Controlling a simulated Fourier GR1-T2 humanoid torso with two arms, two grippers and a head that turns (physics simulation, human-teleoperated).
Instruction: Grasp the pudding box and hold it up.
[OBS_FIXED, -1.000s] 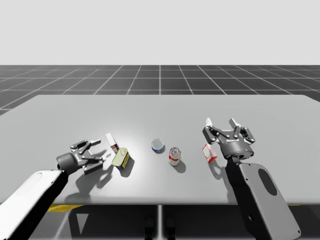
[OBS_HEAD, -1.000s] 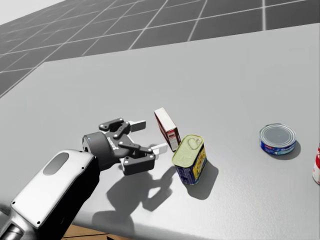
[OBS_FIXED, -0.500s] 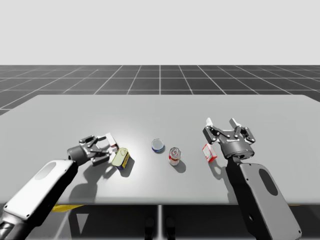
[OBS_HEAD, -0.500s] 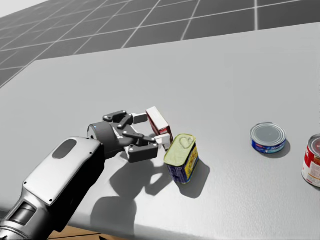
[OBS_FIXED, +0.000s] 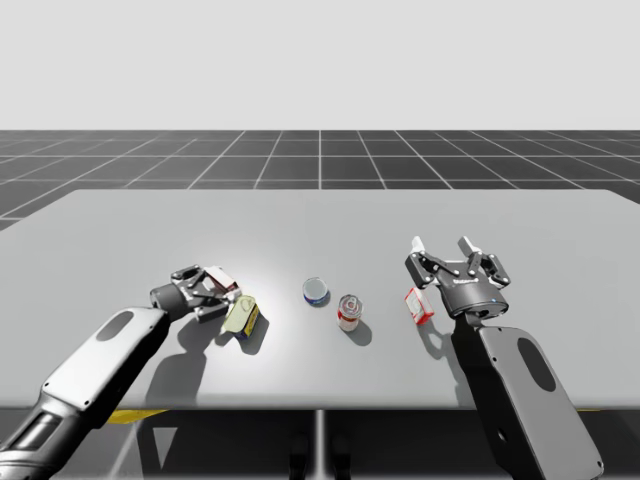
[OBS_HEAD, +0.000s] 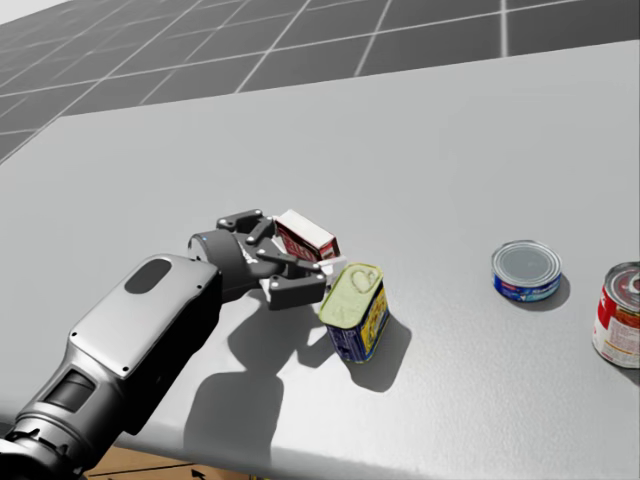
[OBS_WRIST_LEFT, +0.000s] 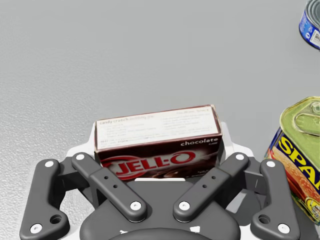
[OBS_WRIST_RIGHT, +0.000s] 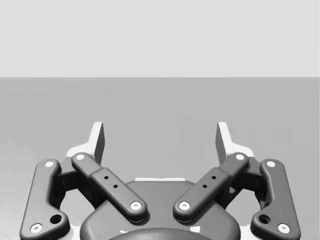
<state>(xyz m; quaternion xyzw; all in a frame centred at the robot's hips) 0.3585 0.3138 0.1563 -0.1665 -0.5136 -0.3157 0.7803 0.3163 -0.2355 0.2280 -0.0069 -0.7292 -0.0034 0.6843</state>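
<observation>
1. On the counter's (OBS_FIXED: 330, 215) left side, my left pincer (OBS_HEAD: 300, 250) has moved forward over the last second. It went from well short of the pudding box (OBS_WRIST_LEFT: 157, 142) to straddling it.
2. The pudding box now sits between the left pincer's fingers, with its long face toward the wrist camera. It still stands upright but has turned on the counter, so the approach seems to have nudged it.
3. The left pincer is not closed. Its linkages are spread as wide as those of the idle right pincer (OBS_FIXED: 440, 243). The box fills the gap, but I cannot tell whether both pads press on it.
4. The yellow tin (OBS_HEAD: 352, 310) stands just beside the nearer finger and has not moved on the counter.
5. My head has turned a little. The blue can (OBS_HEAD: 527, 270) and red can (OBS_HEAD: 617, 312) have slid across the head view, but on the counter they have not moved.
6. The right pincer is unchanged. It hangs with its jaws apart above the counter, near a small red-and-white box (OBS_FIXED: 419, 305).
7. For the task, the reach looks finished, while the squeeze and the lift are not yet done.
8. Risk: closing on a turned box could let it slip or knock the yellow tin.
</observation>
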